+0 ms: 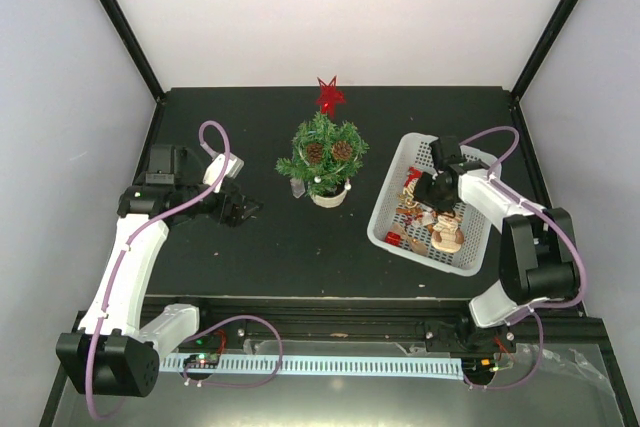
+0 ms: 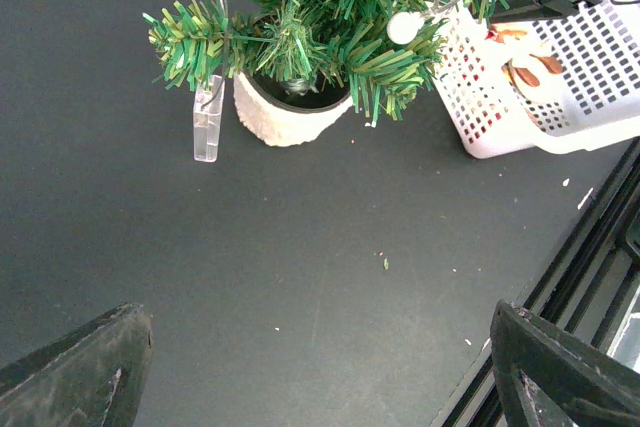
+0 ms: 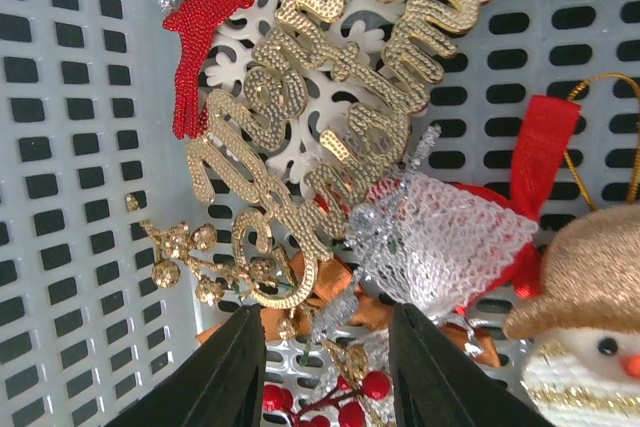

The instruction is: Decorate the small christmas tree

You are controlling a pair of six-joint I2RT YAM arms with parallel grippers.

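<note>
**Right gripper over ornament pile, nothing held**

My right gripper [image 3: 325, 372] hangs spread and empty above tangled ornaments in the white basket [image 3: 60, 147], by the table's right edge. Left gripper [image 2: 320, 367] is wide apart, left of the small christmas tree [image 1: 322, 152], which stands mid-table toward the far edge.

Risk: closing here pinches the silver mesh bow [image 3: 440, 237] plus its neighbours, and cords snag in the basket slots.

Gold glitter sign [image 3: 330, 117] seems to read "Merry Christmas".

Small christmas tree [image 1: 322, 152] with red star [image 1: 329, 95] mid-table, right arm [image 1: 500, 197] over white basket [image 1: 385, 211] beside it
</note>
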